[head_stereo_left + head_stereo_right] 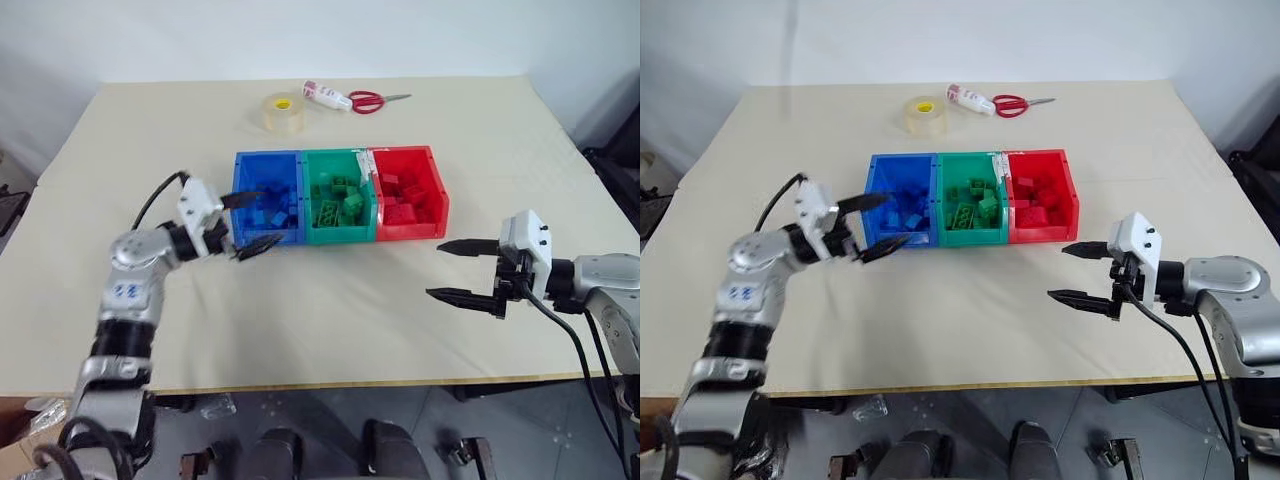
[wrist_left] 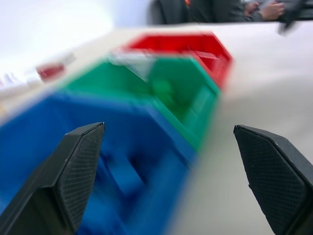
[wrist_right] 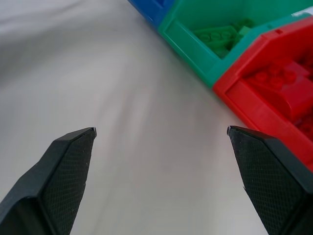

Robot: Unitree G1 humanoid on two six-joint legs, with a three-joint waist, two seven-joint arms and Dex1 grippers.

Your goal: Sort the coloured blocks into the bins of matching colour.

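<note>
Three joined bins sit mid-table: a blue bin (image 1: 266, 157), a green bin (image 1: 335, 154) and a red bin (image 1: 403, 151). Blue blocks (image 1: 272, 212) lie in the blue bin, green blocks (image 1: 340, 200) in the green one and red blocks (image 1: 405, 195) in the red one. My left gripper (image 1: 272, 217) hovers at the blue bin's front left corner, open and empty. Open too, my right gripper (image 1: 433, 269) hangs over bare table in front of and to the right of the red bin, holding nothing. The right wrist view looks across to the green blocks (image 3: 220, 36) and red blocks (image 3: 279, 83).
A clear tape roll (image 1: 283, 112), a white tube (image 1: 327, 96) and red-handled scissors (image 1: 368, 100) lie at the back of the table. Bare tabletop (image 1: 340, 310) stretches between the bins and the front edge.
</note>
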